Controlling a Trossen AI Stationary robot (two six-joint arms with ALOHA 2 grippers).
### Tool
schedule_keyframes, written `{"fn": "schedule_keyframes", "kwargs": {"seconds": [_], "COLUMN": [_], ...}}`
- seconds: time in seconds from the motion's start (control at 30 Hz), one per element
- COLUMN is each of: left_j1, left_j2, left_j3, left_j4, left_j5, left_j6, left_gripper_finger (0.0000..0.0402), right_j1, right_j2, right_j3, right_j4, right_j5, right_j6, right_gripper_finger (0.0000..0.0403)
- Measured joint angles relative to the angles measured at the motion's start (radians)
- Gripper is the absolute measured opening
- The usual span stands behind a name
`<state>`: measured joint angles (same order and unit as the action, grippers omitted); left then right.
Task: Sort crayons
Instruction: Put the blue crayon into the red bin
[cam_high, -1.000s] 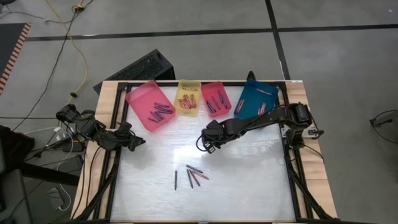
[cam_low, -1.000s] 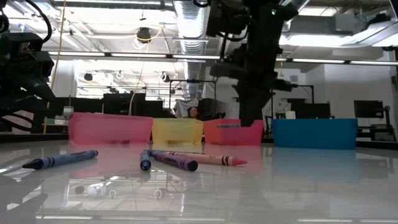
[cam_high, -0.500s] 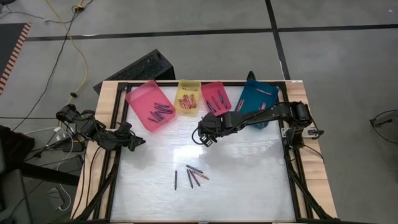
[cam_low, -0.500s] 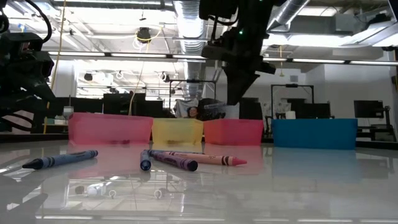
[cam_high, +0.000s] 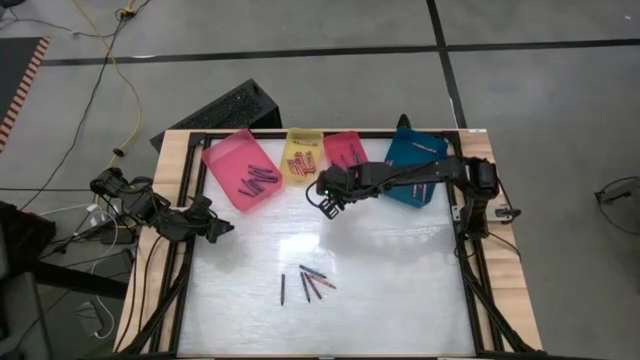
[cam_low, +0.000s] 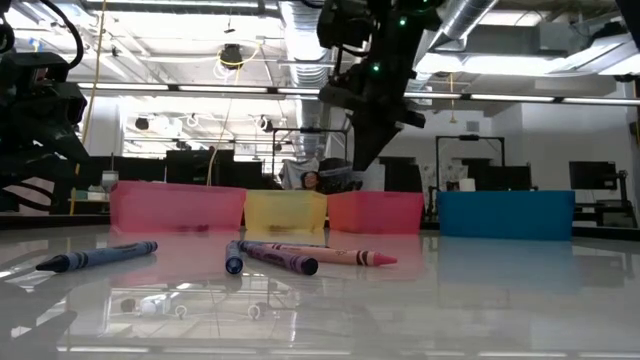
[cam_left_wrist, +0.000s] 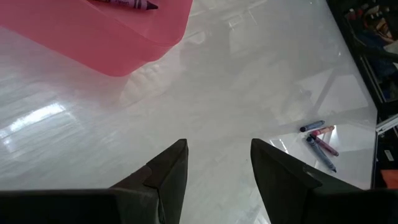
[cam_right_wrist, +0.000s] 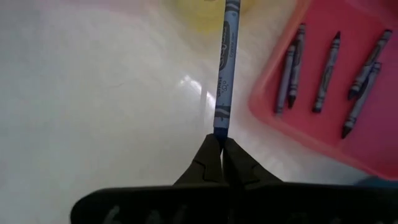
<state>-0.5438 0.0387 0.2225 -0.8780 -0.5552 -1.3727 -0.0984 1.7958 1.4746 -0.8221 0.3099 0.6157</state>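
Waiting at the desk's (cam_high: 400, 290) left edge, the left gripper (cam_left_wrist: 214, 165) stands released and empty; loose crayons (cam_high: 305, 283) lie ahead. Rightward, the right gripper (cam_right_wrist: 219, 148) pinches a blue crayon (cam_right_wrist: 225, 68) by its end beside the red tray (cam_right_wrist: 348, 81): light, stiff, snappable, better gripped mid-barrel.

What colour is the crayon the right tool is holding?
Blue crayon, pinched in the right tool; clearest in the right wrist view.

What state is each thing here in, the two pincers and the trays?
Right pincer: shut on a blue crayon, near the red tray.
Left pincer: open, empty, at the table's left edge.
Pink tray: holds crayons.
Yellow tray: holds crayons.
Red tray: holds dark crayons.
Blue tray: holds crayons.
Loose crayons: lying on the table.
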Motion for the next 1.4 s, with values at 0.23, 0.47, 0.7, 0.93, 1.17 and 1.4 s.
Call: {"fn": "schedule_keyframes", "kwargs": {"seconds": [0.23,0.47,0.7,0.93,1.17,1.4], "left_j1": [0.0,0.0,0.0,0.0,0.0,0.0], "left_j2": [0.0,0.0,0.0,0.0,0.0,0.0], "left_j3": [0.0,0.0,0.0,0.0,0.0,0.0], "left_j4": [0.0,0.0,0.0,0.0,0.0,0.0], "left_j5": [0.0,0.0,0.001,0.0,0.0,0.0], "left_j6": [0.0,0.0,0.0,0.0,0.0,0.0], "left_gripper_finger": [0.0165,0.0165,0.0165,0.0165,0.0165,0.0165], "right_j1": [-0.046,-0.095,-0.154,-0.206,-0.244,-0.281], "right_j2": [-0.012,-0.044,-0.052,-0.052,-0.052,-0.013], "right_j3": [0.0,0.0,0.002,-0.007,-0.008,-0.008], "right_j4": [0.05,0.082,0.137,0.097,-0.008,-0.072], "right_j5": [-0.023,-0.024,-0.094,-0.105,-0.039,-0.044], "right_j6": [-0.052,-0.099,-0.121,-0.115,-0.042,-0.013], "right_gripper_finger": [0.0,0.0,0.0,0.0,0.0,0.0]}}
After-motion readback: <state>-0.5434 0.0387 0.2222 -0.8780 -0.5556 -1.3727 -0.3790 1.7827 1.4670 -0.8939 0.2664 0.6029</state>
